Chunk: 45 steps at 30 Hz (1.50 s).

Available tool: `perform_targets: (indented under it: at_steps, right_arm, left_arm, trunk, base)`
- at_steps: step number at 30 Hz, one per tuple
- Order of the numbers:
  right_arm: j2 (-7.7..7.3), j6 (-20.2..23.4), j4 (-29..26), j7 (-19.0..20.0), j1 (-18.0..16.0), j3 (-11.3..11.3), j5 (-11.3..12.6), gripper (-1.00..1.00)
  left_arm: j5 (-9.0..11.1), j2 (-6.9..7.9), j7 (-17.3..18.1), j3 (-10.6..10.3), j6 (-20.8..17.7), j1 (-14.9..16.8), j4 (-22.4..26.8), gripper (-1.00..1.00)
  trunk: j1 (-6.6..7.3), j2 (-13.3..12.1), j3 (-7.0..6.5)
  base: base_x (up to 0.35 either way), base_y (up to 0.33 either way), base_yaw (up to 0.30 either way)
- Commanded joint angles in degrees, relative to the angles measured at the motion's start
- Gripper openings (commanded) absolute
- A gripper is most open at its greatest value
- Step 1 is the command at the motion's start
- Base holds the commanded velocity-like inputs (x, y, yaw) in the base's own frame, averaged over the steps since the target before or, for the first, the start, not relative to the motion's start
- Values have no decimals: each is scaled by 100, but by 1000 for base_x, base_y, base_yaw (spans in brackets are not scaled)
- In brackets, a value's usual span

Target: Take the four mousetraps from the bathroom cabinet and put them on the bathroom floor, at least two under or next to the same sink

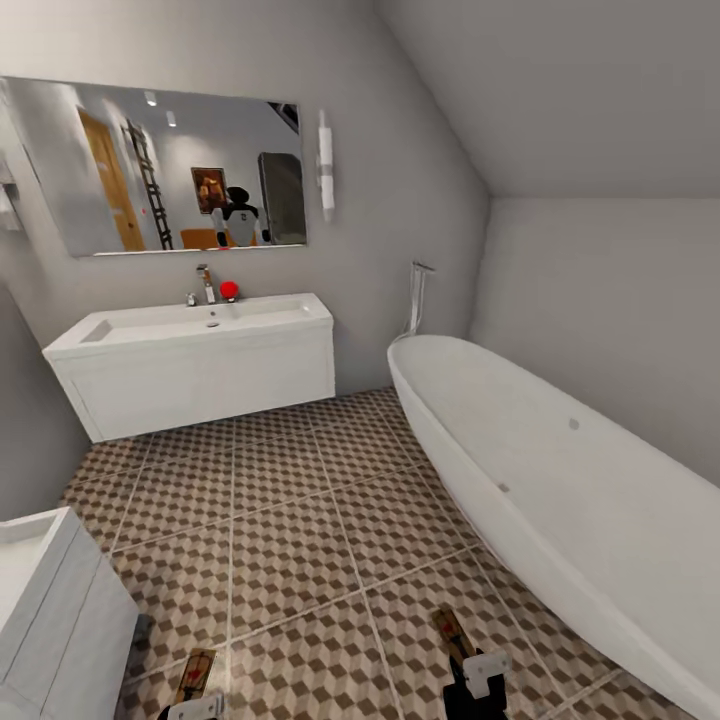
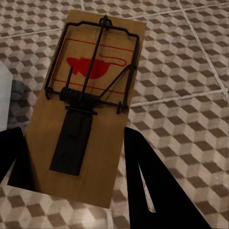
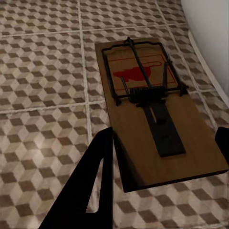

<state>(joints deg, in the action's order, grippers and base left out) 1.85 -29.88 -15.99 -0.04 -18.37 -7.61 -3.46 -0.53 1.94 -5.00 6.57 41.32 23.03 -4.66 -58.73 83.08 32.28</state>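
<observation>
Each of my grippers carries a mousetrap above the bathroom floor [image 1: 300, 520] of cube-patterned tiles. My left gripper [image 1: 193, 706] is shut on a tan mousetrap [image 1: 195, 676]; in the left wrist view the black fingers [image 2: 152, 186] clamp both long edges of the board [image 2: 90, 105]. My right gripper [image 1: 474, 678] is shut on a second mousetrap [image 1: 452, 632], which the right wrist view shows as a board [image 3: 152, 114] pinched between dark fingers [image 3: 95, 186]. The wide white sink [image 1: 200, 365] hangs on the far wall, several tiles ahead. The cabinet is at the near left.
A long white bathtub [image 1: 560, 480] runs along the right side, close to the right arm. A small white unit [image 1: 50, 600] stands at the near left. A mirror [image 1: 170, 170] hangs above the sink, whose top carries a chrome faucet [image 1: 206, 283] and a red ball [image 1: 229, 290].
</observation>
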Motion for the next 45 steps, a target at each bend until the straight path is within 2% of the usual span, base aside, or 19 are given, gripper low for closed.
perform_targets:
  at_steps: [1, 10, 24, 39, 45]
  right_arm:
    - [0, 0, 0, -13, 0, -3, 8, -100]
    - [-1, -8, 0, -5, 0, -3, 4, -100]
    - [-1, -18, 0, -5, 0, -3, 3, -100]
    - [-1, -18, 0, -5, 0, -3, 3, -100]
    - [-6, -18, 0, -5, 0, -3, 3, -100]
  left_arm:
    - [-26, 0, -36, 2, -2, 0, 0, -100]
    - [-26, 0, -36, 2, -2, 0, 0, -100]
    - [-26, 0, -36, 2, -2, 0, 0, -100]
    - [-26, 0, -36, 2, -2, 0, 0, -100]
    - [-26, 0, -36, 2, -2, 0, 0, -100]
  trunk:
    - [0, 0, 0]
    - [0, 0, 0]
    - [0, 0, 0]
    - [0, 0, 0]
    - [0, 0, 0]
  base:
    - [247, 0, 262]
    - [247, 0, 221]
    - [247, 0, 22]
    - [248, -42, 239]
    - [248, -94, 89]
